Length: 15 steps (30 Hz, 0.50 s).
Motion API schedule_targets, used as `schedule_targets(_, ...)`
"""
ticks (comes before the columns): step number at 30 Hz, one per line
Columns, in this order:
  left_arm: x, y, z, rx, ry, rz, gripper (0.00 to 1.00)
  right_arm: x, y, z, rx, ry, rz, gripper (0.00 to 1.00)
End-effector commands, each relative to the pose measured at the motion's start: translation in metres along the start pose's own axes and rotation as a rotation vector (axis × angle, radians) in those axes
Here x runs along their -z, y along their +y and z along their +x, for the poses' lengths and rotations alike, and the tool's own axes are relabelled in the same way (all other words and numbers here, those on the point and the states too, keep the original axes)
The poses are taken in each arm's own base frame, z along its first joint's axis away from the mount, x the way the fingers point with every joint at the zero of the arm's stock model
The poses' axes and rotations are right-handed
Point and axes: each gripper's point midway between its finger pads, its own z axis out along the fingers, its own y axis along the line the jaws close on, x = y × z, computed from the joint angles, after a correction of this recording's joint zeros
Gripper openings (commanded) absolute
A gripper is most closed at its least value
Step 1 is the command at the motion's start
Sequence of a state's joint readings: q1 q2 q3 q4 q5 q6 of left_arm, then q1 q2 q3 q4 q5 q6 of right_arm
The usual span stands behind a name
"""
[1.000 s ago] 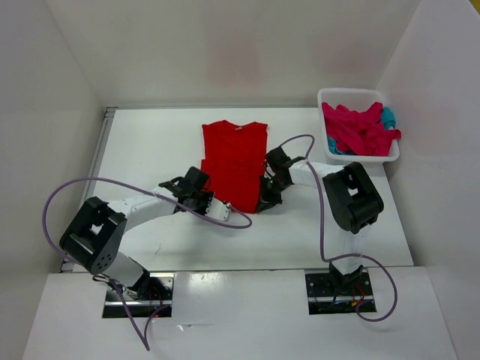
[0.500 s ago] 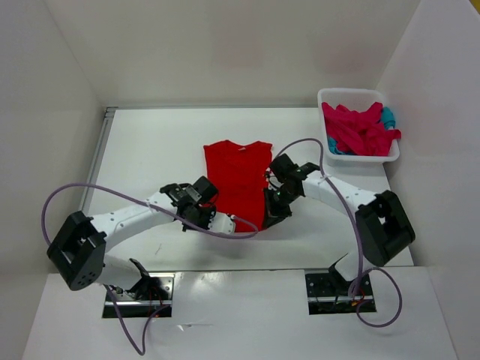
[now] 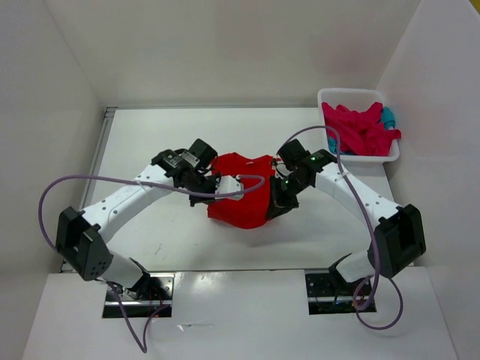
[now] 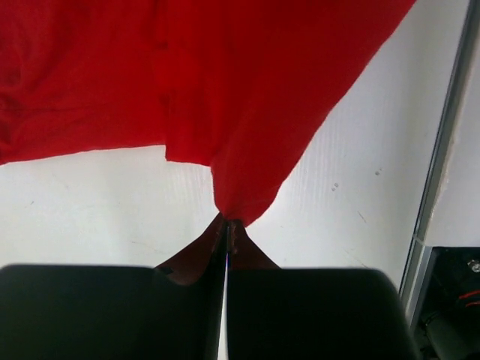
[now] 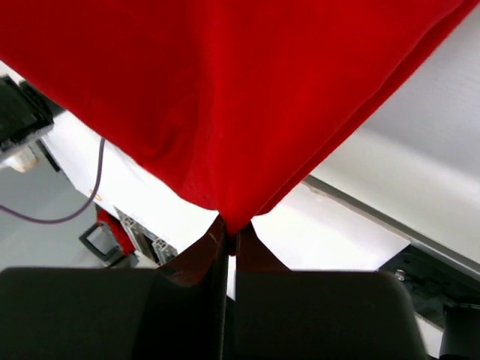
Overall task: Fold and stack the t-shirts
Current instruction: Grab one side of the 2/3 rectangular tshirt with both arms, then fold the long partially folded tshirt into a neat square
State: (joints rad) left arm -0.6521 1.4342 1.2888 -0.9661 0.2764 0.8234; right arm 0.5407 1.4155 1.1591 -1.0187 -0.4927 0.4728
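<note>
- Clamping a bunched point of the red t-shirt [image 3: 241,204] in the left gripper [image 3: 213,196], jaws pressed together on the cloth with no gap showing.
- Clamping a second point of the same shirt in the right gripper [image 3: 276,204], jaws likewise squeezed down onto the fabric.
- Hanging crumpled between the two grippers, fanning away from each pinch in broad red folds across the upper part of both wrist views; not showing clearly whether the lower edge is touching the surface.
- Lying beneath both grippers: a matte white table [image 3: 150,142], showing faint scuffs and specks just past the left gripper's fingertips.
- Running along the table edge well out on the left gripper's outer side: a grey metal rail [image 3: 103,150].
- Sitting well apart from the right gripper, beyond it on its outer side: a white basket [image 3: 358,93], holding a crimson-pink t-shirt [image 3: 356,129] heaped on top and a teal-blue t-shirt [image 3: 388,116] peeking out at the edge away from the grippers.
- Closing in the table beyond and to either side of the grippers: plain white walls [image 3: 225,45].
- Trailing back from both wrists in wide loops: purple cables [image 3: 60,191].
</note>
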Motion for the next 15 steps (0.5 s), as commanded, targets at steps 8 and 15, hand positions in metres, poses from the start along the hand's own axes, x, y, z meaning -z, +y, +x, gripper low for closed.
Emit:
schedule_targets(8, -0.004, 0.078, -0.001, 0.165, -0.02, -0.174, 0.0, 0.025, -0.016, -0.072, -0.075, -0.13, -0.069, 0.0)
schedule_targets(15, -0.009, 0.122, 0.003, 0.224, -0.051, -0.264, 0.0, 0.02, -0.026, -0.111, -0.108, -0.172, -0.118, 0.0)
